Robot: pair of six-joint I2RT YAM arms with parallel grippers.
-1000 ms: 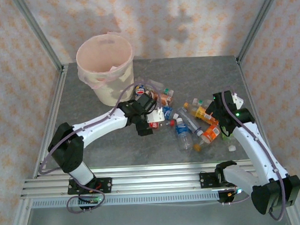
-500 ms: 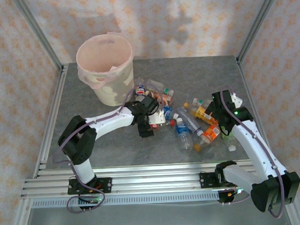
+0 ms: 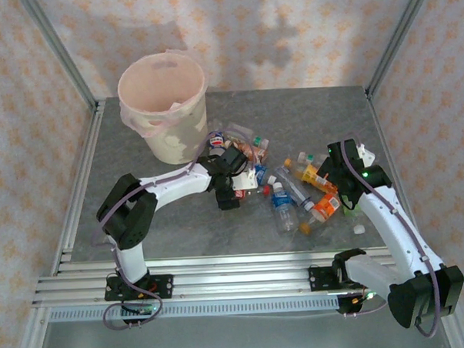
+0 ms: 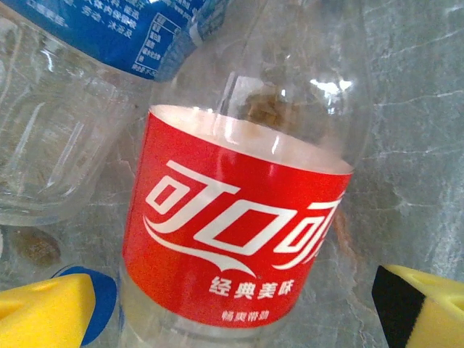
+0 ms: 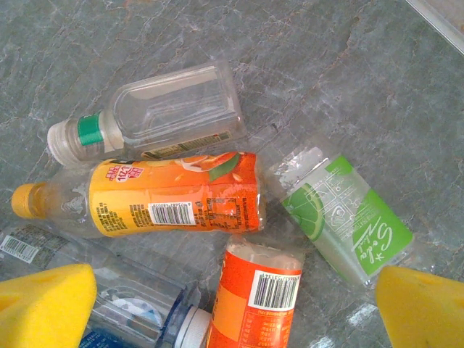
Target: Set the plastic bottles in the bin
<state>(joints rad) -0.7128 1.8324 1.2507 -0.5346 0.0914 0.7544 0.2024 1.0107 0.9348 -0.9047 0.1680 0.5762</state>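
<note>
The bin (image 3: 164, 107) stands behind and left of the left hand (image 3: 234, 191); plastic bottles (image 3: 283, 206) lie on the bench (image 3: 306, 117) between it and the right hand (image 3: 339, 186).

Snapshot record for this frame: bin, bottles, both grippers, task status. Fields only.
bin: upright, far left of table, pink liner
plastic bottles: lying in a loose heap right of the bin, none held
left gripper: open, straddling red-label bottle
right gripper: open, over orange-label bottle and green-label bottle
status: no grasp yet
</note>
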